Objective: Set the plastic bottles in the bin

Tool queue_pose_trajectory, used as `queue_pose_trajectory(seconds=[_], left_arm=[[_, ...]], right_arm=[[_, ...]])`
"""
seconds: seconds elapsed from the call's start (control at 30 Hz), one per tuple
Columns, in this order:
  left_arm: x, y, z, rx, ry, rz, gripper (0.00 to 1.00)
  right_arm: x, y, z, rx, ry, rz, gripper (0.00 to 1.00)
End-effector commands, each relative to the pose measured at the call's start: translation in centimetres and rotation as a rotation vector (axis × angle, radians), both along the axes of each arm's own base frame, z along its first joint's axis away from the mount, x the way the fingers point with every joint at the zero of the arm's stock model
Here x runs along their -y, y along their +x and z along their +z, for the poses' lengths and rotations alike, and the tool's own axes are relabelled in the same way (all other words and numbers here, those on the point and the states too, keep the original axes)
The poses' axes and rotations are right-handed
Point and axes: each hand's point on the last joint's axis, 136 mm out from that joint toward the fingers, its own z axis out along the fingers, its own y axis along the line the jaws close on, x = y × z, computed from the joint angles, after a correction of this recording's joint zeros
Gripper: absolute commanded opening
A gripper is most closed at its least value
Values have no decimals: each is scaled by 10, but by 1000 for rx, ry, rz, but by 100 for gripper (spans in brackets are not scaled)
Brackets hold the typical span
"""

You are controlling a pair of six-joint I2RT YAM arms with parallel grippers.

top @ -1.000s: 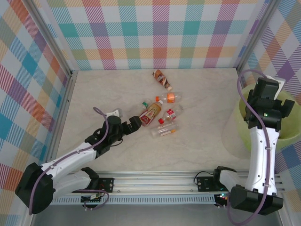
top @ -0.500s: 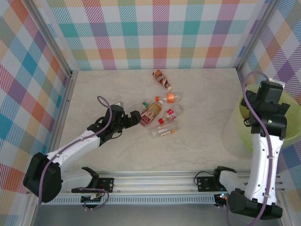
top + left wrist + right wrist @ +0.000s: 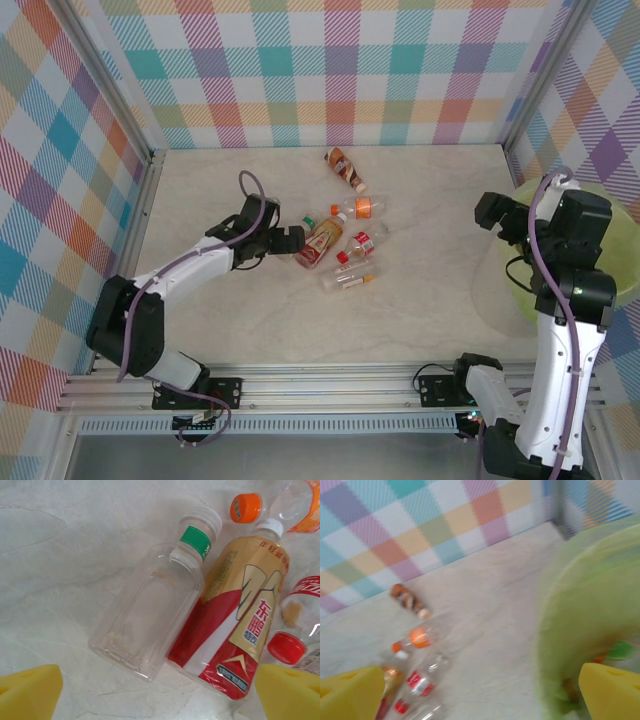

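The left gripper [image 3: 159,694] is released, its two yellow foam pads [image 3: 27,690] spread wide at the lower corners of the wrist view. Between them a clear square-sided bottle [image 3: 150,615] and a gold-and-red labelled bottle [image 3: 235,630] lie touching, side by side, on the table [image 3: 430,300]. Compared with a second ago, this gripper has turned and shifted a little toward the far wall, but is still at the left edge of the bottle cluster. The right gripper [image 3: 492,212] is released too, its yellow pads far apart in its own view. It has come off its place above the bin [image 3: 622,245] and now hangs left of the rim over bare table. The bottles lie where they did. The clear bottle is thin transparent plastic with a green neck band and a ridged colourless cap. Its neighbour wears a glossy wrap printed with red characters and has a white cap. Beyond them lie an orange-capped bottle [image 3: 295,510] and a red-capped bottle [image 3: 295,625]. A brown bottle [image 3: 345,168] lies apart, nearer the far wall. The table is pale and marbled. The bin is smooth, round, yellow-green plastic at the table's right edge.
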Motion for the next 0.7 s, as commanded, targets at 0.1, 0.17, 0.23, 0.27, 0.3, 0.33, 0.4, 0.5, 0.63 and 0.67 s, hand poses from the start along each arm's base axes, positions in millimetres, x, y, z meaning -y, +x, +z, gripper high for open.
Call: queue_pose_trajectory(seconds=[0.1, 0.17, 0.23, 0.27, 0.3, 0.33, 0.4, 0.5, 0.63, 0.67], left_arm=[[1, 7, -23, -118, 66, -81, 94], [5, 8, -31, -151, 53, -100, 91], [5, 11, -37, -164, 61, -97, 89], [3, 14, -39, -164, 69, -90, 89], [0, 16, -41, -164, 79, -77, 89], [-2, 19, -44, -163, 82, -61, 89], [-4, 24, -47, -168, 72, -36, 89], [-2, 26, -56, -196, 56, -31, 87], [1, 19, -69, -248, 45, -47, 85], [1, 16, -72, -257, 46, -50, 85]], right_arm=[[-72, -3, -1, 70, 298, 333, 100], [-83, -6, -2, 98, 356, 385, 100], [-89, -8, -3, 108, 390, 416, 100], [-91, -9, -4, 104, 393, 423, 100], [-92, -10, -6, 97, 392, 424, 100], [-92, -10, -7, 91, 390, 421, 100], [-92, -12, -10, 82, 388, 419, 100], [-93, -14, -10, 83, 387, 421, 100], [-92, -14, -8, 94, 377, 418, 100], [-92, -13, -7, 95, 376, 418, 100]])
